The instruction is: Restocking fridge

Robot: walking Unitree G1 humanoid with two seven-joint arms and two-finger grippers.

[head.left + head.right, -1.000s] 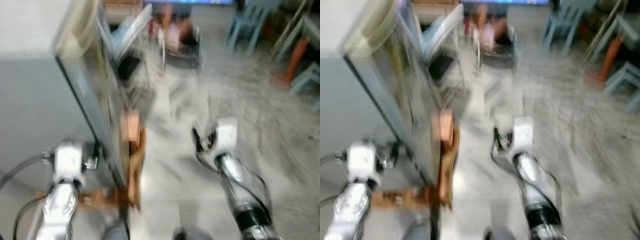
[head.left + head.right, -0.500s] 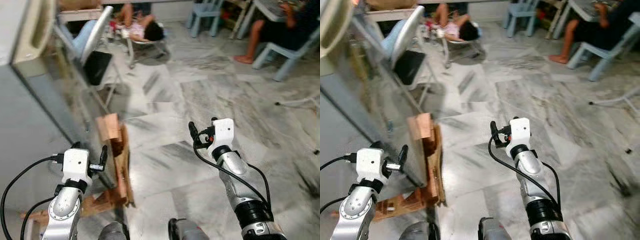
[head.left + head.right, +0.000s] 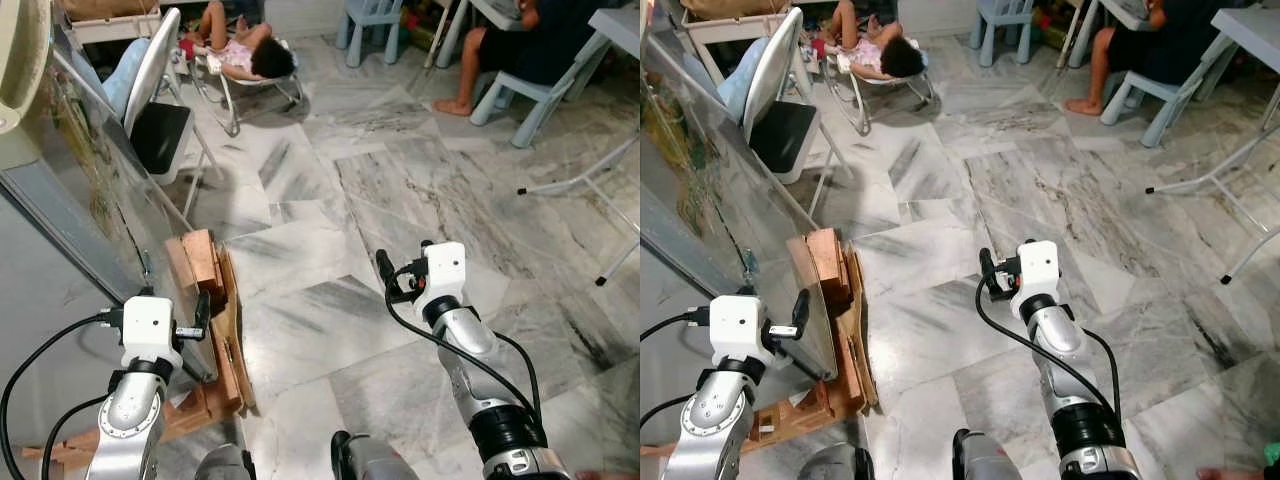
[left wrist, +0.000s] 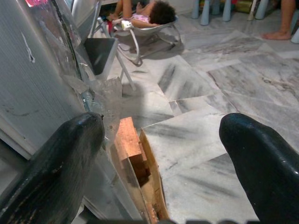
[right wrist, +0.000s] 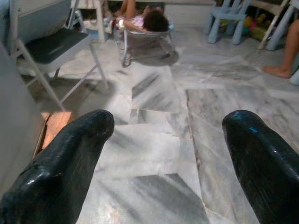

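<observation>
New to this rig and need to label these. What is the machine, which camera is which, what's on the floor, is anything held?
It is a walking humanoid with two silver arms, each ending in two long black fingers. The two wide pictures come from its head, looking down: the left gripper hangs close to the fridge door, the right gripper over the marble floor. The two close pictures come from wrist cameras, each looking out between its own fingers. Both grippers are open and hold nothing. Wooden blocks lie at the foot of the door. Beyond stand a folding chair, a baby bouncer with a child in it, and a seated person.
</observation>
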